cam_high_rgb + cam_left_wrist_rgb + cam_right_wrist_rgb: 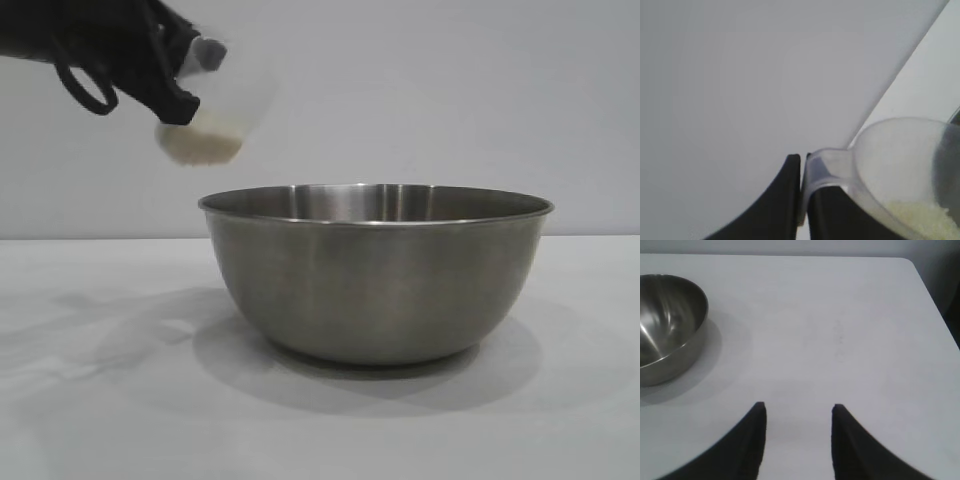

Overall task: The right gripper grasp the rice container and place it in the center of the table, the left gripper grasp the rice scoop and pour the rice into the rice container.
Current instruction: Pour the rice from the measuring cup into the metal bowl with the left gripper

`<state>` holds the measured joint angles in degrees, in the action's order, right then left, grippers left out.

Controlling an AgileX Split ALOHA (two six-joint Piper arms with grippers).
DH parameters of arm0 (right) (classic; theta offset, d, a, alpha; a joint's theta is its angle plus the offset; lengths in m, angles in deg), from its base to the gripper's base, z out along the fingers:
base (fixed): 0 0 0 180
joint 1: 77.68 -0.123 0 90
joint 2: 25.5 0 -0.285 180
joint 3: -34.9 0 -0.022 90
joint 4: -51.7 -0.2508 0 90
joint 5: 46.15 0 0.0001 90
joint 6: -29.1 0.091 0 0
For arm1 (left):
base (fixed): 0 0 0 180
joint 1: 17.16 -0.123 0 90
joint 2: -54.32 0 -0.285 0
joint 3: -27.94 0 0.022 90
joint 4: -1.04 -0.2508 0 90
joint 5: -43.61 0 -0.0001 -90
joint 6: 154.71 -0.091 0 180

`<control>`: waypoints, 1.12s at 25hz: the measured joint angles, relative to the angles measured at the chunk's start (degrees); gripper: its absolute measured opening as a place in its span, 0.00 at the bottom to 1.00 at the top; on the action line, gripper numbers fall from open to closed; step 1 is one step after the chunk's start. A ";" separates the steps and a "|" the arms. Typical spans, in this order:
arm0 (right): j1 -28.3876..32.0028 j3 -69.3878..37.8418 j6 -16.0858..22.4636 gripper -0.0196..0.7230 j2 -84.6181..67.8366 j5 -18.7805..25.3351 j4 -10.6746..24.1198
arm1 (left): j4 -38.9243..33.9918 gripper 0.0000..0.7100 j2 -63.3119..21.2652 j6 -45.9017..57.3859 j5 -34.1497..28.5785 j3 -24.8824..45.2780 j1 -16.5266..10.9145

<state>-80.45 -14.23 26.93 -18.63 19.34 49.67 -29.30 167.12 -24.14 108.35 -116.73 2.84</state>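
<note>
Exterior view shows left pincer (pixel 180 95) clamping the rice scoop (pixel 215 105) left of the steel bowl (pixel 375 275); tipping here risks spilling rice (pixel 200 145) onto the bench (pixel 90 400), right pincer (pixel 797 412) open.

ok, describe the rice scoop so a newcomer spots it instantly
Start at the big steel bowl standing on the white table. Look above and beyond its left rim: the left pincer holds the scoop in the air by its handle. It's the small clear plastic cup, tilted, with pale rice inside, unlike the large, opaque bowl.
</note>
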 joint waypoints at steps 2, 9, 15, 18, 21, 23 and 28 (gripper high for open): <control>0.00 0.00 0.00 0.38 0.00 0.00 0.00 | -2.29 0.00 0.00 -2.68 0.00 -0.70 0.00; 0.00 0.00 0.00 0.38 0.00 0.00 0.00 | -10.14 0.00 0.00 -11.68 -0.98 -3.36 0.00; 0.00 0.00 0.00 0.38 0.00 0.00 0.00 | -14.87 0.00 0.00 -18.88 -2.64 -3.82 0.00; 0.00 0.00 0.00 0.38 0.00 0.00 0.00 | -15.89 0.00 0.00 -22.48 -3.17 -3.96 0.00; 0.00 0.00 0.00 0.38 0.00 0.00 0.00 | -17.61 0.00 0.00 -25.56 -5.68 -4.94 0.00; 0.00 0.00 0.00 0.38 0.00 0.00 0.00 | -17.94 0.00 0.23 -27.64 -6.33 -6.04 0.00; 0.00 0.00 0.00 0.38 0.00 0.00 0.00 | -18.30 0.00 2.80 -32.62 -8.19 -9.97 2.95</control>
<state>-80.45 -14.23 26.93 -18.63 19.34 49.67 -47.60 169.92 -56.76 100.16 -126.70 5.79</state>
